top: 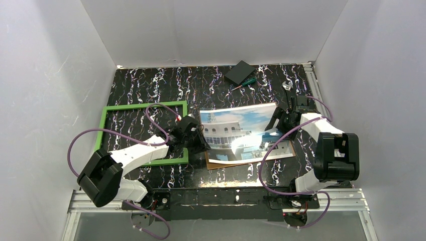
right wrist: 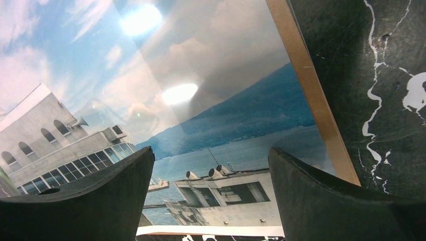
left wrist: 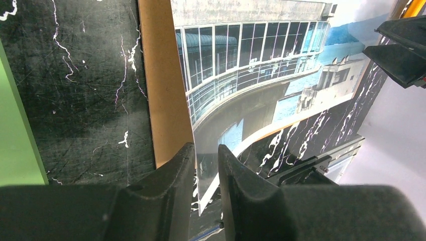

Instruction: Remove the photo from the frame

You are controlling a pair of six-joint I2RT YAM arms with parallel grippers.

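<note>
The photo (top: 241, 131), centre, rests on its brown backing board (left wrist: 162, 75), clear of the green frame (top: 143, 105) at left, the left gripper (left wrist: 206, 151) with jaws narrow around its edge, grip uncertain, the right gripper (right wrist: 211, 156) spread wide above; a shallow pinch could let the glossy sheet slip

Bench (top: 140, 85): black w/ white marble-like streaks. Frame (top: 143, 105): bright green. Photo (top: 241, 128): white bldg, blue sky, white/grey clouds, blue water. Backing board (left wrist: 161, 100): plain brown. Arms (top: 143, 153): white w/ black joints. Cables (top: 93, 131): purple.
</note>
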